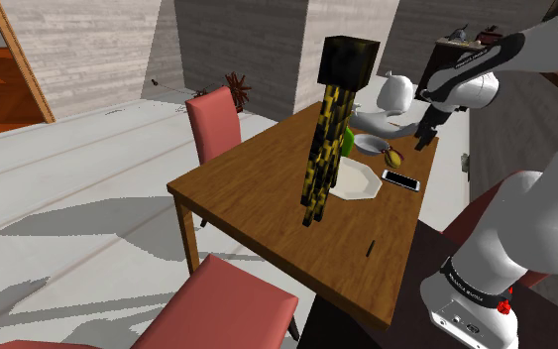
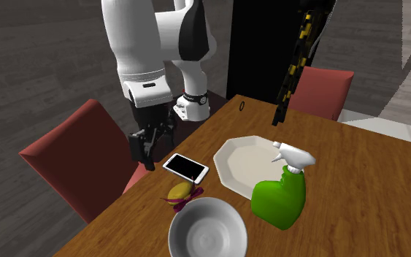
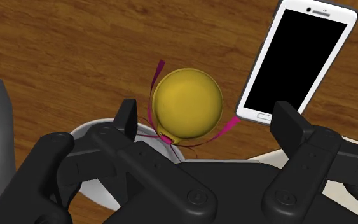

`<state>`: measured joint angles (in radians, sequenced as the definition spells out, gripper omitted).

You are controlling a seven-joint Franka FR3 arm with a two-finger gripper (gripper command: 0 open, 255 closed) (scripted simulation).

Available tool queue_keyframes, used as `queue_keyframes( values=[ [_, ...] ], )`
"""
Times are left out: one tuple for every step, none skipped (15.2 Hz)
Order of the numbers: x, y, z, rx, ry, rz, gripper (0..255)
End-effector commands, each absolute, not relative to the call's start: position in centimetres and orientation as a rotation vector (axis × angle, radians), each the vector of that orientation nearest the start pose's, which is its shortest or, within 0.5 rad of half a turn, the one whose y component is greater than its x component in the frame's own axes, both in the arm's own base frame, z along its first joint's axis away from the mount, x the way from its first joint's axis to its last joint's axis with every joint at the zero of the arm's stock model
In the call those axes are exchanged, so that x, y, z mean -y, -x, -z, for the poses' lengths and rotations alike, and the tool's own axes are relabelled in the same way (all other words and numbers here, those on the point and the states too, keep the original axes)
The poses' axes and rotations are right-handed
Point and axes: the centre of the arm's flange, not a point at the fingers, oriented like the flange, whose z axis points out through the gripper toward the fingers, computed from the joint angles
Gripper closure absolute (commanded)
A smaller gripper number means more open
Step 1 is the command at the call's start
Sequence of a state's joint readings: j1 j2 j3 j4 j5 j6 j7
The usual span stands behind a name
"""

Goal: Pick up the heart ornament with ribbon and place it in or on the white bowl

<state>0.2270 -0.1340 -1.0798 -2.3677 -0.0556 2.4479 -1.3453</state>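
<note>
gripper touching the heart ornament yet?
Apart. In the second exterior view the gripper hangs above the table, with bare wood between it and the ornament. The wrist view shows the open fingers clear of it on either side.

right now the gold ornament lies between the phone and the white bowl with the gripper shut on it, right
Not quite: the gripper is open, its fingers apart and clear of the gold ornament, as the wrist view shows. It does lie between the phone and the white bowl.
</note>
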Motion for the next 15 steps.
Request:
queue_keyframes(
  values=[
    [38.5,-33.4,-35.5,0.849,3.117,0.224,0],
    [38.5,-33.5,-35.0,0.849,3.117,0.224,0],
    [38.6,-33.5,-34.5,0.849,3.117,0.224,0],
    [38.6,-33.6,-33.9,0.849,3.117,0.224,0],
    [38.6,-33.8,-33.1,0.849,3.117,0.224,0],
    [38.6,-33.8,-33.1,0.849,3.117,0.224,0],
    [38.6,-33.8,-33.1,0.849,3.117,0.224,0],
    [38.6,-33.8,-33.1,0.849,3.117,0.224,0],
    [38.6,-33.8,-33.1,0.849,3.117,0.224,0],
    [38.6,-33.8,-33.1,0.849,3.117,0.224,0],
    [38.6,-33.8,-33.1,0.849,3.117,0.224,0],
    [38.6,-33.8,-33.1,0.849,3.117,0.224,0],
    [38.6,-33.8,-33.1,0.849,3.117,0.224,0],
    [38.6,-33.8,-33.1,0.849,3.117,0.224,255],
    [38.6,-33.8,-33.1,0.849,3.117,0.224,255]
  ],
)
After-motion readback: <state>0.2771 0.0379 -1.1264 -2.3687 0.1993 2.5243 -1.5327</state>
